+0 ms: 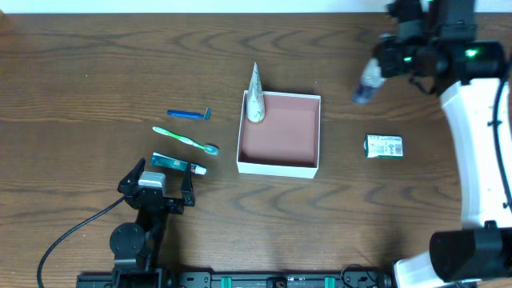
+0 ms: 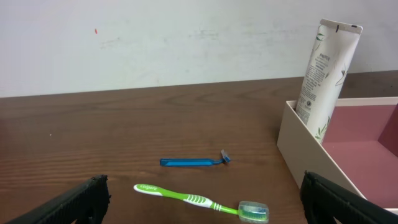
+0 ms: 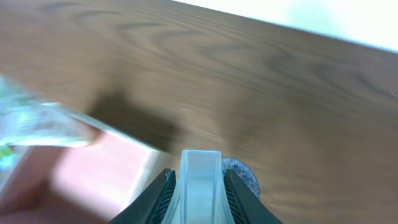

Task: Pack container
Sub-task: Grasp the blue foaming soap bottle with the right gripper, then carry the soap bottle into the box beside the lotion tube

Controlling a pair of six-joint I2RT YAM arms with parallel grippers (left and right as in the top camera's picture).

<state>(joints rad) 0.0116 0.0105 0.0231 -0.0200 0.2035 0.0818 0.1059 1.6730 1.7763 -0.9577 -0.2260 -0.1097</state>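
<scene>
When you look down from the overhead camera, you find the container (image 1: 276, 168) near the middle of the table (image 1: 80, 64), open side up, with its pink-brown floor showing. A white tube (image 1: 255, 100) stands in its far left corner, against the wall. To the left of the box you have three items in a loose column: a blue razor (image 1: 190, 114) farthest, a green toothbrush (image 1: 186, 140) in the middle, and a teal packet (image 1: 178, 165) nearest. The left gripper (image 1: 160, 182) sits just on the near side of that teal packet, with its jaws spread wide and nothing between them. A small green-and-white packet (image 1: 384, 146) lies to the right of the box, apart from it. The right gripper (image 1: 376, 74) is up at the far right, well apart from the box, and is closed around a small clear bottle (image 1: 364, 90).

From the left wrist camera you see both dark fingers (image 2: 68, 202) at the bottom corners, far apart. The toothbrush (image 2: 199, 200) lies between them and the razor (image 2: 193, 162) lies beyond it. The box wall (image 2: 298, 140) rises at the right, with the tube (image 2: 323, 74) upright and slightly tilted inside the corner.

From the right wrist camera the picture is blurred. You can make out the fingers (image 3: 160, 193) pressed on either side of the bottle (image 3: 200, 171). The pink inside of the box (image 3: 106, 168) is below and to the left.
</scene>
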